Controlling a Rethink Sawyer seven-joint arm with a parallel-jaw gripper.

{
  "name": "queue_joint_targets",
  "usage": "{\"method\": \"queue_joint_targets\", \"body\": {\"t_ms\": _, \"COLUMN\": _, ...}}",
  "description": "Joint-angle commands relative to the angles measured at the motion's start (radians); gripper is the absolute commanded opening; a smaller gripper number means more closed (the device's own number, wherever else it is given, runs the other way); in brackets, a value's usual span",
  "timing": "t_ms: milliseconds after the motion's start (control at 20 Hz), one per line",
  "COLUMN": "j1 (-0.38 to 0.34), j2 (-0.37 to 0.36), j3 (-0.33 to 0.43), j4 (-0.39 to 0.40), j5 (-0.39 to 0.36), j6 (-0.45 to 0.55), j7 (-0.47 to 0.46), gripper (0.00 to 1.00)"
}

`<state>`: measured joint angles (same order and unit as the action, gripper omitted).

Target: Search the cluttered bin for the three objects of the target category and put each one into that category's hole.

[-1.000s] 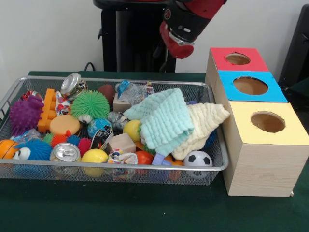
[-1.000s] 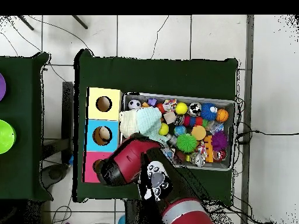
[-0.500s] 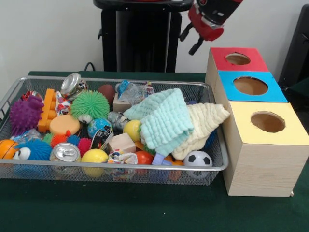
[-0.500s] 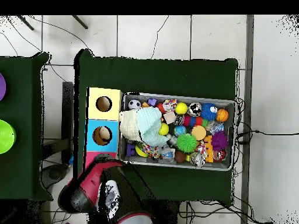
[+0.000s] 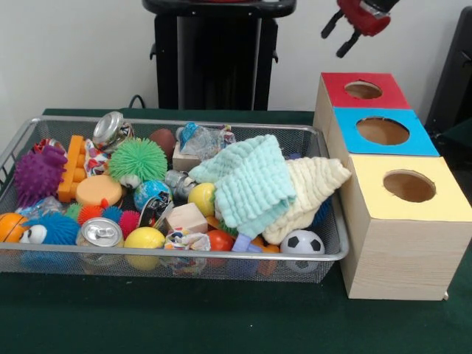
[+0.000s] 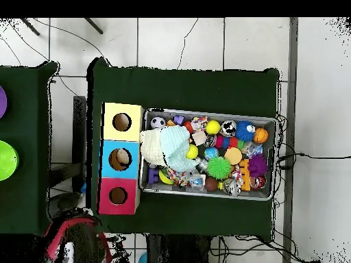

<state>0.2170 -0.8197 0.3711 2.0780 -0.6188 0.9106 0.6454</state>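
Backdrop: pale wall behind a black pedestal (image 5: 210, 55); the overhead view shows a tiled floor around the counter.
Counter: dark green surface (image 5: 221, 317) carrying the basket and the boxes.
Cluttered bin: silver wire-mesh basket (image 5: 44, 262) on the counter, its end just beside the row of boxes; packed with toys.
Boxes: three light-wood boxes in a row, with a red top (image 5: 363, 90), a blue top (image 5: 383, 131) and a yellow top (image 5: 408, 186), each with one round hole. The red one stands nearest the pedestal.
End effector: red and black (image 5: 345, 33), at the upper edge of the front view, high above and beside the red-topped box; two dark fingers (image 5: 330, 26) are spread apart with nothing between them. The overhead view shows only a red and black mass (image 6: 72, 240) off the counter's edge.
Cloths: a mint-green cloth (image 5: 247, 181) draped over a cream cloth (image 5: 313, 184), at the basket's end nearest the boxes.
Other contents: green spiky ball (image 5: 138, 158), purple spiky ball (image 5: 38, 173), blue spiky toy with eyes (image 5: 46, 230), orange block (image 5: 71, 166), two drink cans (image 5: 99, 234), yellow ball (image 5: 144, 238), small football (image 5: 302, 242), wooden cube (image 5: 186, 217).
Duck toy: cannot be made out in either view.
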Motion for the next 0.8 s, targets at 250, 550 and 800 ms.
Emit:
{"method": "queue_joint_targets", "body": {"t_ms": 250, "j1": 0.222, "j2": -0.019, "j3": 0.008, "j4": -0.059, "j5": 0.190, "j6": 0.009, "j7": 0.423, "gripper": 1.00}}
{"method": "queue_joint_targets", "body": {"t_ms": 550, "j1": 0.340, "j2": 0.003, "j3": 0.000, "j4": -0.133, "j5": 0.257, "j6": 0.048, "j7": 0.467, "gripper": 1.00}}
{"method": "queue_joint_targets", "body": {"t_ms": 800, "j1": 0.460, "j2": 0.019, "j3": 0.005, "j4": -0.201, "j5": 0.317, "j6": 0.090, "j7": 0.530, "gripper": 1.00}}
